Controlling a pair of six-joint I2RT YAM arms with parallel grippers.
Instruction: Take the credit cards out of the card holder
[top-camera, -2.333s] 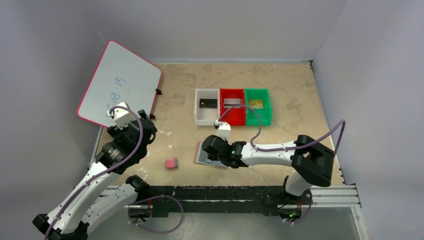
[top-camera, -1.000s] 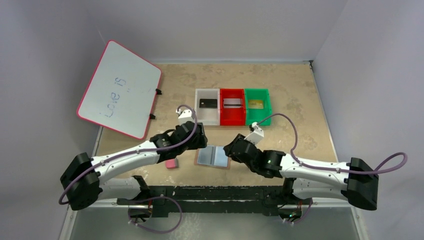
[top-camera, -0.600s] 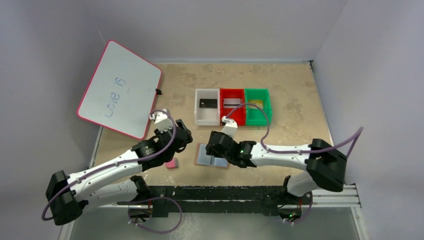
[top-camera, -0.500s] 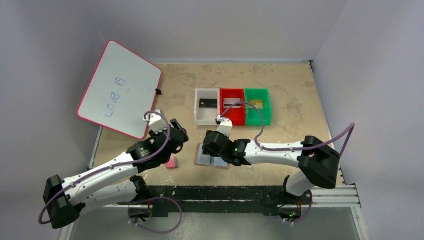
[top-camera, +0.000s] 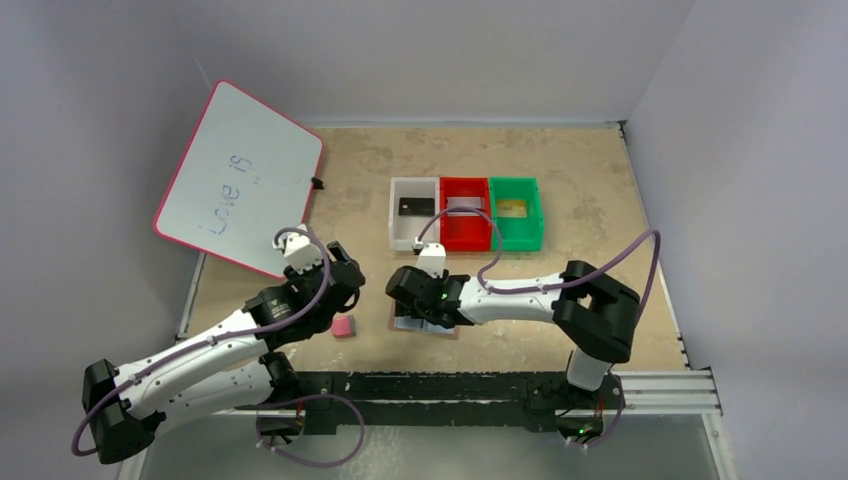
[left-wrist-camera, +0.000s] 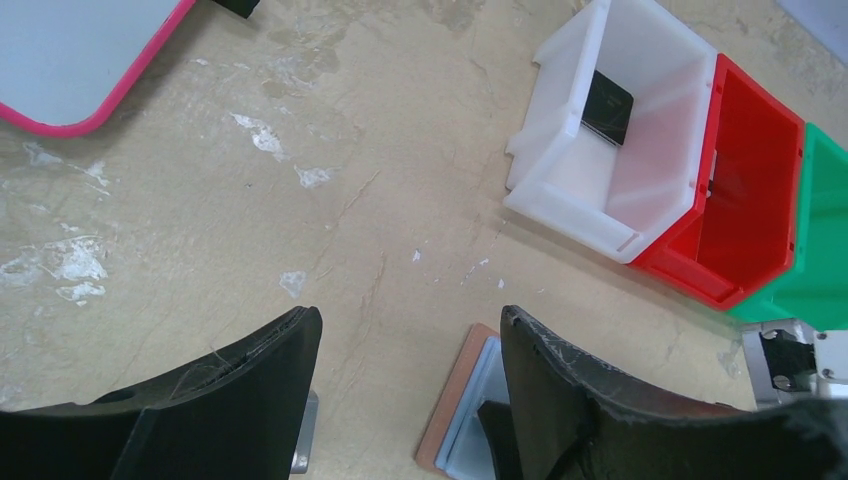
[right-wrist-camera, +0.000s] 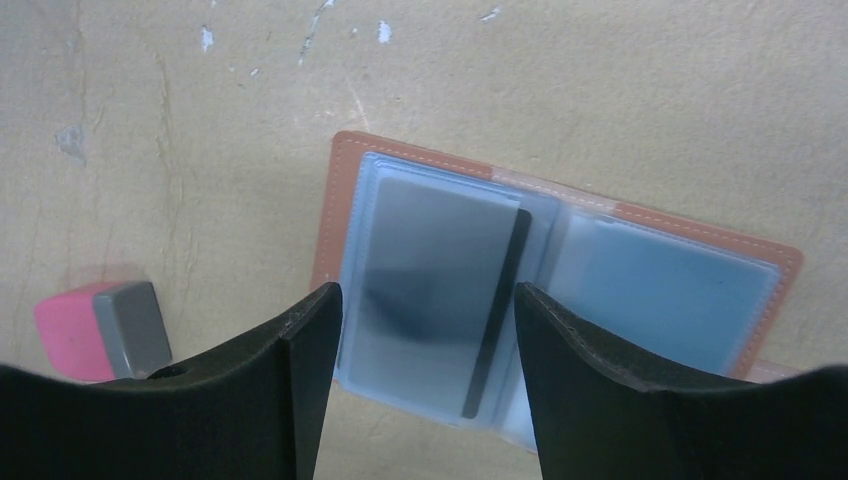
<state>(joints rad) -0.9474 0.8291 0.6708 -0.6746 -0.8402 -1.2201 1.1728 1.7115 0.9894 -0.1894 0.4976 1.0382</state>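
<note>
The right gripper (right-wrist-camera: 422, 292) hangs wide open and empty above the opened card holder (right-wrist-camera: 660, 270) at frame centre. The striped credit card (right-wrist-camera: 440, 330) lies below, between its fingers (right-wrist-camera: 290, 380), long axis top-to-bottom.

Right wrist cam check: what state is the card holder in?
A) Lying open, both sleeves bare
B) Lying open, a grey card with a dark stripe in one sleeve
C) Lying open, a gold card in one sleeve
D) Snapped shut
B: the right wrist view shows the card holder spread flat on the table, with a silver-grey striped card in one sleeve, while the other sleeve looks bare.
</note>
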